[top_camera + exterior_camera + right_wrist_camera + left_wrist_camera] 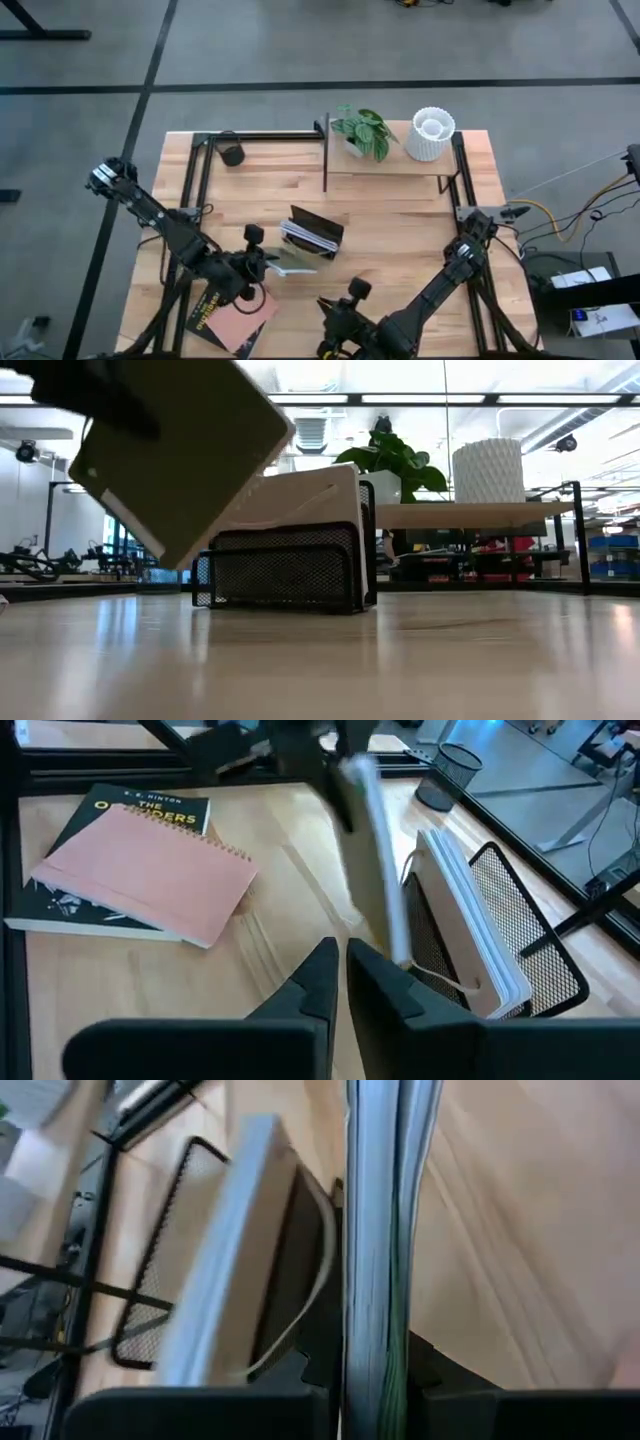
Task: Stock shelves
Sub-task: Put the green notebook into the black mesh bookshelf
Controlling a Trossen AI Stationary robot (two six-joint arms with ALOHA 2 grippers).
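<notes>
shelves | black book: "THE O...DERS" | left claw grips green book

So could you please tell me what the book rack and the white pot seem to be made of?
The book rack looks like black metal mesh: fine holes show through its walls. The white pot seems matt ceramic or plastic, with a ribbed, textured surface; which one is unclear.

Pink spiral notebook atop black paperback; mesh book rack nearby
</notes>
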